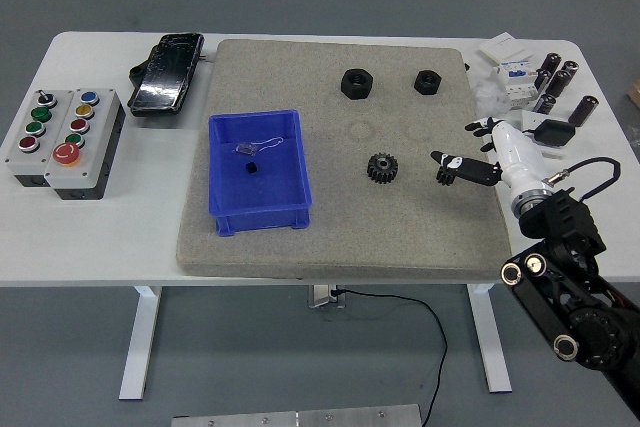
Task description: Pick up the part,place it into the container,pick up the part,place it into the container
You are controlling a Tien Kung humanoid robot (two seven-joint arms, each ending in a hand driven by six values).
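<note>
A small black gear [382, 167] lies on the beige mat [330, 237], right of a blue bin [258, 185]. Two black hex nuts sit at the mat's far side, one [356, 82] left of the other [428, 80]. Inside the bin lie a tiny dark piece and a bit of clear wrap. My right hand [470, 154] hovers at the mat's right edge, fingers spread and holding nothing, a short gap right of the gear. The left arm does not show.
Two grey button boxes [62, 130] stand at the far left. A black device [167, 73] lies behind the bin. White boxes and dark cylinders [545, 79] crowd the back right corner, just behind my right hand.
</note>
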